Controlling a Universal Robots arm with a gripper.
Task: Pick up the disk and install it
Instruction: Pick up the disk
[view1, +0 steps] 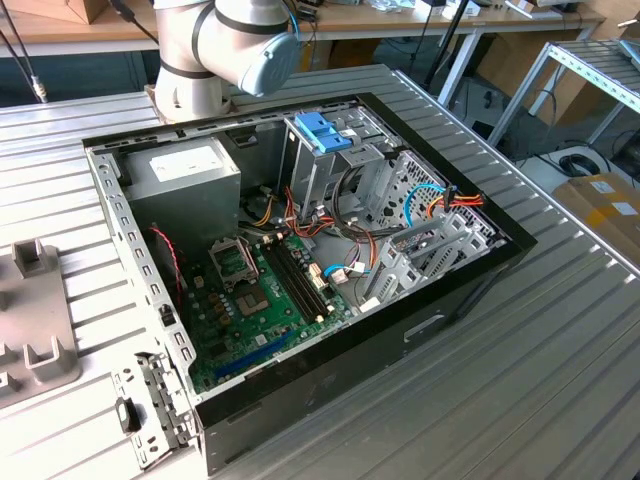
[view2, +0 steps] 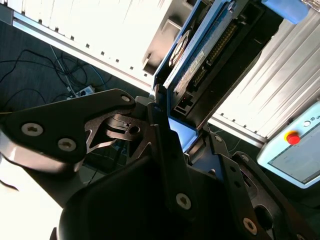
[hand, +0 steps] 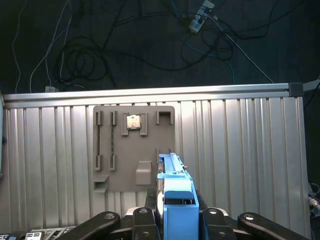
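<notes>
Between the dark jaws of your hand (hand: 177, 216) sits the disk (hand: 177, 197). It is clamped at one end, with the jaws closed down to its thickness. In the first wrist view you see its light-blue frame edge-on. In the second wrist view the hand (view2: 182, 127) grips that same end, and the disk (view2: 200, 55) reaches away from it with its white label showing.

Beyond the disk in the first wrist view, a grey fixture plate (hand: 132, 165) lies on the ribbed bench (hand: 240, 160). One holder on the plate carries a small square chip (hand: 133, 122) and another a thin green strip (hand: 112, 140). Past the bench's edge you have dark floor (hand: 280, 40) with loose cables (hand: 75, 60) and a power strip (hand: 200, 12). A pendant (view2: 295, 155) with a red button shows in the second wrist view.

In the exterior view the open computer case (view1: 440, 310) rests on the bench (view1: 540, 400), well apart from the plate (view1: 35, 330) at the exterior view's left. Inside the case a metal cage (view1: 320, 170) stands upright with a blue latch (view1: 323, 132) on top. A big grey box (view1: 185, 180) sits on one side of the cage, and the green motherboard (view1: 250, 300) lies in front of it. Orange and red wires (view1: 455, 203) run close beside the cage, and a black loop hangs against its open face. A small metal bracket (view1: 150, 410) lies on the bench just beside the case's near corner. The arm (view1: 235, 40) rises behind the case.
</notes>
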